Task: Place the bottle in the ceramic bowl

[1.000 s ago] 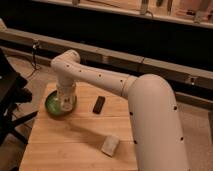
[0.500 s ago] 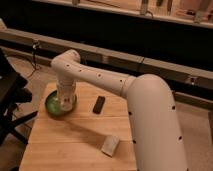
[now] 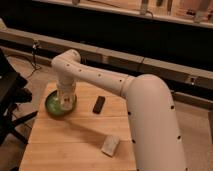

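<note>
The green ceramic bowl (image 3: 54,106) sits at the far left of the wooden table (image 3: 75,135). My white arm reaches over from the right and bends down, so the gripper (image 3: 65,101) hangs straight over the bowl's right half, its tip just inside the rim. A narrow whitish upright shape at the gripper's tip, the bottle (image 3: 67,103), stands in or just above the bowl. I cannot tell whether it is held or resting in the bowl.
A small flat black object (image 3: 99,104) lies on the table right of the bowl. A small pale block (image 3: 109,145) lies near the front right. A black chair (image 3: 10,95) stands left of the table. A long rail (image 3: 150,62) runs behind.
</note>
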`<control>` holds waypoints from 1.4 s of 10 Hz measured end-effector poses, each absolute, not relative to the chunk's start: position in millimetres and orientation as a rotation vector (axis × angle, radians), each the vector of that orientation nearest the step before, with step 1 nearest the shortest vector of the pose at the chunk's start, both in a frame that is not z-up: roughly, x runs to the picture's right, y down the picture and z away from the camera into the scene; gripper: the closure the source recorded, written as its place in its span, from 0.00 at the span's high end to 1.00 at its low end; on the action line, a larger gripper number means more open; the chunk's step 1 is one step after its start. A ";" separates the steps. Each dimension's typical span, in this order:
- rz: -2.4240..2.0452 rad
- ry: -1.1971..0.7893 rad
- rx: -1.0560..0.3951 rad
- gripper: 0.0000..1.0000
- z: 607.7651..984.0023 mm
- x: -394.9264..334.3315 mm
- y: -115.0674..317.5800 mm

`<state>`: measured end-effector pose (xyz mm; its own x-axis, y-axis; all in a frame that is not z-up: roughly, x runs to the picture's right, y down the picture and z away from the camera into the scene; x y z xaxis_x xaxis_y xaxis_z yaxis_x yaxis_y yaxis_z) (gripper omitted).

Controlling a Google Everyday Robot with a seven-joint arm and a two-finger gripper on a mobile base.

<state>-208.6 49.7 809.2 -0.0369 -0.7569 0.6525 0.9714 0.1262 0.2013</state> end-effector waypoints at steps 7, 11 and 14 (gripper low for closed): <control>-1.433 -0.746 -0.369 0.43 813.9 -209.2 48.7; -1.429 -0.751 -0.370 0.43 816.6 -209.7 47.8; -1.426 -0.753 -0.370 0.43 818.1 -209.8 47.0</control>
<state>-209.8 47.0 818.1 -0.0292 -0.7484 0.6626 0.9690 0.1414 0.2024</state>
